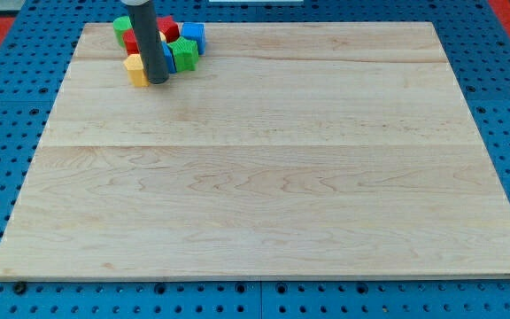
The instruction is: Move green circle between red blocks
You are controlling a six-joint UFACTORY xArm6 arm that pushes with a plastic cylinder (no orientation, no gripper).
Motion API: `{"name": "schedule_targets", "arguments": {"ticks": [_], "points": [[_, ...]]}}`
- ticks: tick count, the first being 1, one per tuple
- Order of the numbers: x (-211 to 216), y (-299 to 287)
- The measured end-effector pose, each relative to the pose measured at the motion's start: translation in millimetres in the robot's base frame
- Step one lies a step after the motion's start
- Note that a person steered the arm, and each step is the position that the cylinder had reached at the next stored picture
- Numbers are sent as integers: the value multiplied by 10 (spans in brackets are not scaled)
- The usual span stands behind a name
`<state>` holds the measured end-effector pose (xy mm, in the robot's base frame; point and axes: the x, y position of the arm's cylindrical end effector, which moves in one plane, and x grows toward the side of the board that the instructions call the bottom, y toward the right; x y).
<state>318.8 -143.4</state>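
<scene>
Camera view, upper left of the worktop [264, 177]: no pincer, just my tip [158, 81] among packed blocks, beside yellow block [136, 69]. Green circle [122, 27] at cluster's left, touching red block [132, 42]. Risk: scattering green block [184, 55], blue block [193, 36] off the upper edge

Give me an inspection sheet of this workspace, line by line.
Surface: wooden board, light grain, flat.
Job's things: green block at the cluster's left edge, shape unclear; second green block at its right; red blocks, partly hidden behind the rod.
Clutter: yellow block and blue block packed in the same cluster at the view's top left.
Tip: my tip sits just right of the yellow block.
Cables: nothing seen.
Surroundings: blue pegboard around the board.
</scene>
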Motion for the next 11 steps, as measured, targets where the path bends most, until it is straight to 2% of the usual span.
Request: {"name": "schedule_targets", "arguments": {"ticks": [3,4,5,6,11], "points": [[0,-9],[278,150],[1006,-323],[1243,-1534],[1184,-1616]]}}
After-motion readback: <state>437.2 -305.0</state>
